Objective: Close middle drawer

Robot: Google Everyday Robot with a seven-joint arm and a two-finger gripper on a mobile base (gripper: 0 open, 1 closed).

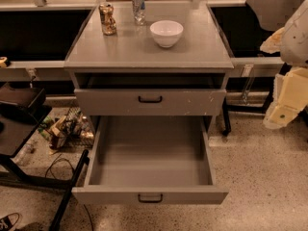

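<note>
The middle drawer [150,195] is pulled far out of the grey cabinet, toward the camera. It has a low plain front panel with a small black centre handle [150,198], and its deep grey tray [150,153] holds nothing. Above it, the taller-fronted drawer [150,101], with white chips on its right, stands slightly out. My gripper [284,110] shows as cream-coloured parts at the right edge. It is off to the right of the cabinet well above the upper drawer's height and touches nothing.
On the cabinet top [144,49] stand a white bowl [166,32], a silver can [139,6] and a brown-gold object [108,19]. A black stand [19,124] and floor clutter [65,129] are at the left. A shoe [8,221] is at the bottom left.
</note>
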